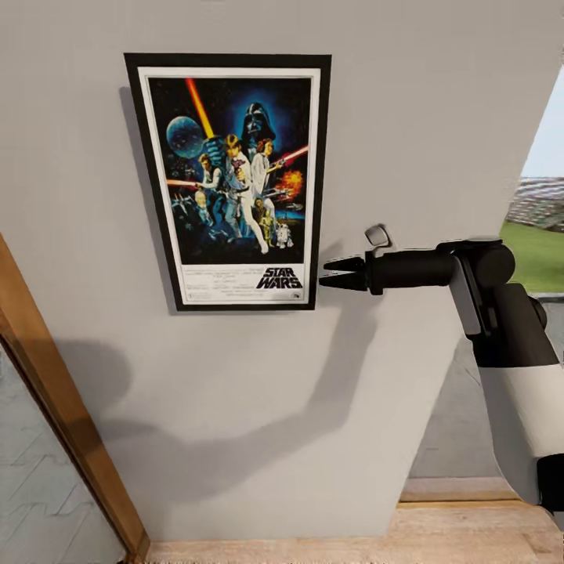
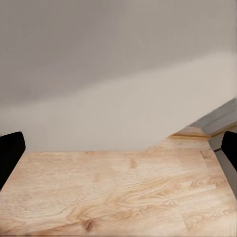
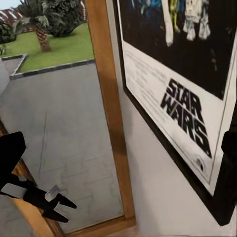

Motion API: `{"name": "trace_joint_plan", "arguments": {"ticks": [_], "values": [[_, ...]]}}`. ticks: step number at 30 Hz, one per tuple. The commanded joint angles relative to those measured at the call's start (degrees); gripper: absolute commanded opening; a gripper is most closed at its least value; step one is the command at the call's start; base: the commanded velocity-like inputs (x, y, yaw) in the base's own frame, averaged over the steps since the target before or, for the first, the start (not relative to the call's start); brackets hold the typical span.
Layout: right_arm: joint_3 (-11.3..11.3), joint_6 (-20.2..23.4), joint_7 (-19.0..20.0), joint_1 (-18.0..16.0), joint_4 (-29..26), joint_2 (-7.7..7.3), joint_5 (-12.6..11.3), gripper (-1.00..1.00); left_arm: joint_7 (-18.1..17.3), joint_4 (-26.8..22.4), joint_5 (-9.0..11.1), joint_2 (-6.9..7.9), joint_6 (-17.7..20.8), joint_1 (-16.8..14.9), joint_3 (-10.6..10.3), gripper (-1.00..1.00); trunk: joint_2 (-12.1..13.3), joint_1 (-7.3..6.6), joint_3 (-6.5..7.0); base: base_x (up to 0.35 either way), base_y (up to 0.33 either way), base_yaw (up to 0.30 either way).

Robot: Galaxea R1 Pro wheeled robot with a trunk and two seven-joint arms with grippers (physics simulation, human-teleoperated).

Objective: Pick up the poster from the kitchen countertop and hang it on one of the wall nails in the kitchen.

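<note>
poster [image 1: 235,182] flat on wall [image 1: 407,117] | right hand [image 1: 323,281] wide, empty, beside frame corner | left hand [image 2: 118,148] wide

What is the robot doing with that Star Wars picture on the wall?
The poster is up against the grey wall, a little tilted. The robot's right gripper is right at the poster's lower right corner, with its fingers spread wide; whether it touches the frame is hard to tell. The left gripper is open and points at the wall and the wooden countertop. So the hanging looks about done.
</note>
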Motion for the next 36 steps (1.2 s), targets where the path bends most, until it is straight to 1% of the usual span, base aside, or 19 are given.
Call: {"name": "trace_joint_plan", "arguments": {"ticks": [1, 2, 8, 9, 10, 11, 13, 15, 16, 19, 20, 21, 22, 23, 24, 26, 28, 35, 36], "values": [[0.1, 0.3, 0.0, 0.1, 0.0, -0.05, -0.2, 1.0, -0.1, 0.0, 0.5, 0.01, -0.3, -0.1, -0.5, 1.0, -0.2, 0.01, -0.14, -0.224, 0.0, 0.0], [0.0, 0.2, 0.2, 3.2, -0.2, -0.05, -0.3, 1.0, -0.1, 0.0, 0.5, 0.01, -0.3, -0.1, -0.5, 1.0, -0.2, 0.01, -0.14, -0.137, 0.0, 0.0], [0.0, -0.6, 0.4, 8.1, -1.9, -0.05, -0.4, 1.0, -0.1, 0.0, 0.5, 0.01, -0.3, -0.1, -0.5, 1.0, -0.2, 0.01, -0.14, -0.208, 0.0, 0.0], [-0.1, -1.5, 0.5, 10.4, -3.2, -0.06, -0.4, 1.0, -0.1, 0.0, 0.5, 0.01, -0.3, -0.1, -0.6, 1.0, -0.2, 0.01, -0.14, -0.097, 0.0, 0.0], [-0.3, -1.9, 0.5, 11.6, -3.9, -0.08, -0.4, 1.0, -0.1, 0.0, 0.5, 0.01, -0.3, -0.1, -0.6, 1.0, -0.2, 0.01, -0.14, -0.078, 0.0, 0.0], [-2.3, -4.0, 0.5, 16.5, -5.4, -0.11, -0.4, 1.0, -0.1, 0.0, 0.5, 0.01, -0.3, -0.1, -0.6, 1.0, -0.2, 0.01, -0.14, -0.032, 0.0, 0.0], [-3.9, -5.0, 0.6, 19.4, -5.8, -0.12, -0.4, 1.0, -0.1, 0.0, 0.5, 0.01, -0.3, -0.1, -0.5, 1.0, -0.2, 0.01, -0.14, -0.023, 0.0, 0.0], [-7.6, -8.1, 0.7, 26.2, -6.3, -0.13, -0.4, 1.0, -0.1, 0.0, 0.5, 0.01, -0.3, -0.1, -0.5, 1.0, -0.2, 0.01, -0.13, -0.011, 0.0, 0.0], [-9.1, -10.5, 0.7, 30.1, -6.4, -0.13, -0.4, 1.0, -0.1, 0.0, 0.5, 0.01, -0.3, -0.1, -0.6, 1.0, -0.2, 0.01, -0.1, -0.005, 0.0, 0.0], [-10.4, -14.0, 0.7, 36.0, -6.4, -0.13, -0.3, 1.0, -0.1, 0.0, 0.5, -0.01, -0.3, -0.1, -0.6, 1.0, -0.2, 0.01, 0.05, -0.003, 0.0, 0.0], [-10.9, -16.0, 0.8, 39.9, -6.3, -0.13, -0.2, 1.0, 0.0, 0.0, 0.5, -0.03, -0.3, -0.1, -0.6, 1.0, -0.2, 0.01, 0.12, -0.002, 0.0, 0.0], [-11.1, -17.0, 0.8, 41.7, -6.3, -0.13, -0.2, 1.0, 0.0, 0.0, 0.5, -0.04, -0.3, -0.1, -0.6, 1.0, -0.2, 0.01, 0.2, -0.001, 0.0, 0.0], [-11.4, -19.1, 0.8, 45.1, -6.2, -0.13, -0.1, 1.0, 0.0, 0.0, 0.4, -0.05, -0.3, -0.1, -0.6, 1.0, -0.2, 0.01, 0.29, 0.0, 0.0, 0.0], [-11.6, -22.9, 0.8, 49.8, -6.1, -0.14, 0.0, 1.0, 0.0, 0.0, 0.4, -0.06, -0.3, -0.1, -0.6, 1.0, -0.2, 0.01, 0.38, 0.0, 0.0, 0.0], [-11.8, -26.4, 0.8, 53.4, -6.0, -0.14, 0.0, 1.0, 0.0, 0.0, 0.4, -0.08, -0.3, -0.1, -0.6, 1.0, -0.2, 0.01, 0.47, 0.0, 0.0, 0.0], [-11.9, -29.4, 0.7, 56.9, -4.5, -0.14, 0.1, 1.0, 0.0, 0.0, 0.4, -0.11, -0.3, -0.1, -0.6, 1.0, -0.2, 0.01, 0.66, 0.0, 0.0, 0.0], [-11.9, -30.2, 0.7, 58.0, -3.3, -0.14, 0.0, 1.0, 0.0, 0.0, 0.4, -0.14, -0.3, -0.1, -0.7, 1.0, -0.2, 0.01, 0.85, 0.0, 0.0, 0.0], [-11.9, -32.4, 0.7, 59.0, -1.6, -0.17, 0.2, 1.0, 0.0, 0.0, 0.4, -0.16, -0.3, -0.1, -0.7, 1.0, -0.2, 0.01, 1.14, 0.0, 0.0, 0.0], [-11.9, -32.8, 0.7, 59.6, -0.9, -0.21, 0.4, 1.0, 0.0, 0.0, 0.4, -0.16, -0.3, -0.1, -0.7, 1.0, -0.2, 0.01, 1.2, 0.0, 0.0, 0.0]]}}
